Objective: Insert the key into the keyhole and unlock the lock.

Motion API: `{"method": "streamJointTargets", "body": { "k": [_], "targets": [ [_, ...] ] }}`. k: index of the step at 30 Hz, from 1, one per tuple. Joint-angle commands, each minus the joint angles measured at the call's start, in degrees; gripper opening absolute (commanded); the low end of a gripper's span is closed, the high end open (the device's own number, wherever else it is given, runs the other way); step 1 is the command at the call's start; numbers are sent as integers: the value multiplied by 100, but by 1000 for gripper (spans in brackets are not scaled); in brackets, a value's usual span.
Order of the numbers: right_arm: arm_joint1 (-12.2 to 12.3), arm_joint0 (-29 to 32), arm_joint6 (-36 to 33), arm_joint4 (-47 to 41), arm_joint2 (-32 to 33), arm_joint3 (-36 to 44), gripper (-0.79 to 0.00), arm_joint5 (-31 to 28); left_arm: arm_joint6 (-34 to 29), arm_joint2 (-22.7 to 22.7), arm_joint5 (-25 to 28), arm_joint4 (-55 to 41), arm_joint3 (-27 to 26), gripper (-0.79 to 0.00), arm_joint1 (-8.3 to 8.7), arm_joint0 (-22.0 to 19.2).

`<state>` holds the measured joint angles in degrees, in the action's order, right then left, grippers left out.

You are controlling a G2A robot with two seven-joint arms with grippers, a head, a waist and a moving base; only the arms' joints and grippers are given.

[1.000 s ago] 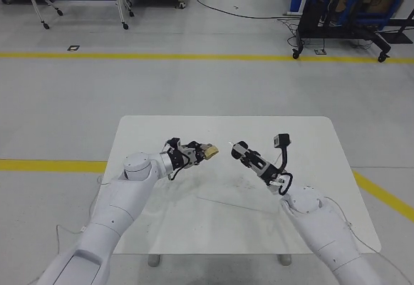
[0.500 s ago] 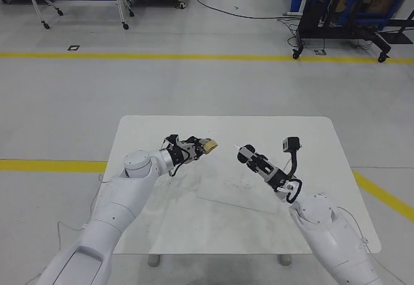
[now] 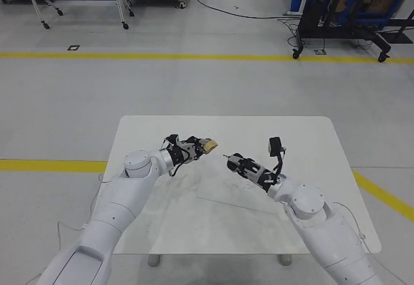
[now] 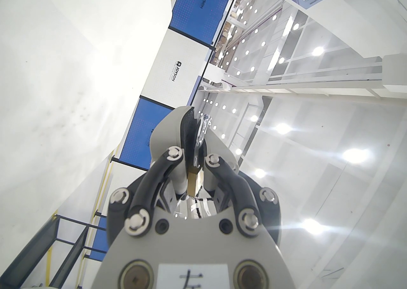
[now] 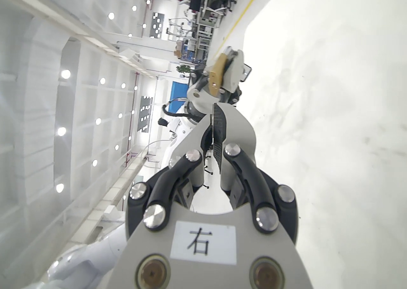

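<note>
The left gripper point(image 3: 199, 148), fingers clamped on the lock point(image 3: 209, 147), holds it above the table point(image 3: 157, 135) with the brass end aimed right. Just apart from it, the right gripper point(image 3: 232, 162) pinches the key point(image 3: 226, 157), whose length points left at the lock. The right wrist view shows the lock's brass end turned toward the key. Since half a second ago the right gripper has shifted left, nearer the robot.

left label point(image 4: 193, 276) | white, one black character, on left claw point(image 4: 194, 126) base | right label point(image 5: 203, 242) | white, one black character, on right claw point(image 5: 217, 112) base | wall panels point(image 4: 176, 71) | white and blue, logo print
</note>
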<state>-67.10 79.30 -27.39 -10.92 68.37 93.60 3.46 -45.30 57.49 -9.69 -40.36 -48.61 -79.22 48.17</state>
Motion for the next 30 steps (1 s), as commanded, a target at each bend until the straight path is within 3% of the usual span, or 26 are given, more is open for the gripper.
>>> {"method": "streamJointTargets", "body": {
  "k": [1,14,30],
  "targets": [
    [-12,-9,75,95,-91,113,-785,305,0,0,0,0,0,-785,0,0],
    [-102,53,930,184,-292,608,-785,1093,318,-25,-97,334,-320,-785,24,153],
    [-220,-223,1048,-158,-462,219,-785,1313,124,-74,-116,759,-500,-785,58,269]
  ]
}}
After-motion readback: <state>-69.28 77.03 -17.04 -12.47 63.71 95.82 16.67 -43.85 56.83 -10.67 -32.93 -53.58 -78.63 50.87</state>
